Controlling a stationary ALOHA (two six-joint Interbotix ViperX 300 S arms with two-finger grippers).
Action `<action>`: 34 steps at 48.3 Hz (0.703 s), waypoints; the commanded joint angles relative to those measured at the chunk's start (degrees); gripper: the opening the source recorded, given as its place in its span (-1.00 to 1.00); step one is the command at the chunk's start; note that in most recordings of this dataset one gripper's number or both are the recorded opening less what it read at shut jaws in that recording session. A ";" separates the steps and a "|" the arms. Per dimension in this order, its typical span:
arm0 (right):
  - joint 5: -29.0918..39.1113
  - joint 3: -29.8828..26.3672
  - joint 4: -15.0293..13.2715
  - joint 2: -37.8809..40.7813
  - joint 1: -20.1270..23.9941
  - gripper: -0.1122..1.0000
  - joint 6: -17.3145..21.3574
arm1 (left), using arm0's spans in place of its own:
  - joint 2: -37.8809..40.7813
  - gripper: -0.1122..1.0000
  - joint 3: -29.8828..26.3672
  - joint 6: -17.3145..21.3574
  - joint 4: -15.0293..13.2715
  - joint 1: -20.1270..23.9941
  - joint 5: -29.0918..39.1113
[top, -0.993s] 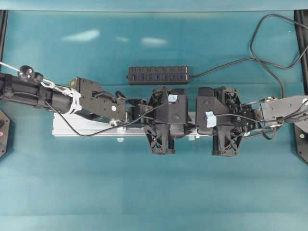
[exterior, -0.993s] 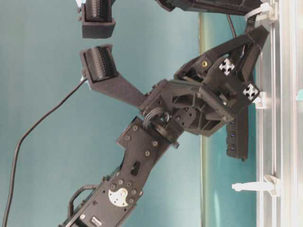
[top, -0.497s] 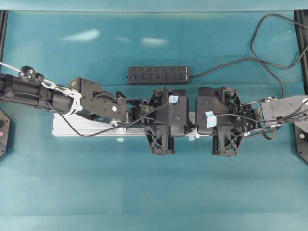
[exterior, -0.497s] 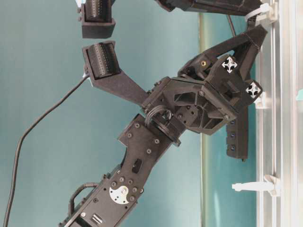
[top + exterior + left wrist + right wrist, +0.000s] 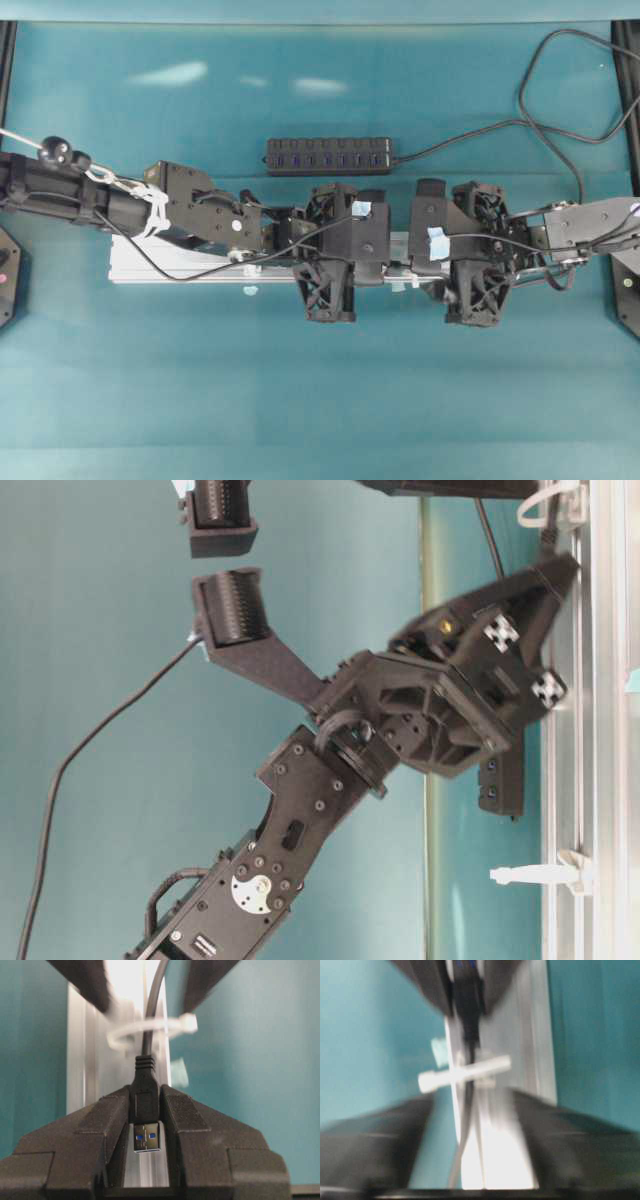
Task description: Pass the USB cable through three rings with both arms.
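The left gripper (image 5: 145,1125) is clamping the plug of the USB cable (image 5: 146,1105) between its fingers, metal end facing back toward the wrist, cord running straight ahead through a ring (image 5: 150,1030) along the rail (image 5: 82,1060). The right gripper (image 5: 470,1125), beyond that ring, is standing parted with the cord between its jaws, gripping nothing. The pull should be kept in line with the rail so the cord is sliding cleanly.

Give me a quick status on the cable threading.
Left gripper shut on USB plug. Right gripper open around the cable. Cable through one ring on the rail. Nothing blocking.
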 commanded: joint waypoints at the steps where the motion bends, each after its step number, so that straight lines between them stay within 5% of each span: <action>1: 0.53 -0.35 0.18 -1.58 0.09 0.23 0.44 | -1.85 -0.42 0.00 0.00 0.09 0.09 0.09; 6: 0.62 -0.44 0.00 -2.64 -0.09 0.64 0.44 | -2.81 -0.42 0.18 0.00 0.09 0.18 0.35; 34: -7.21 -2.11 0.00 -3.69 -2.02 0.49 0.44 | -9.84 -0.42 0.26 0.79 0.00 0.62 5.45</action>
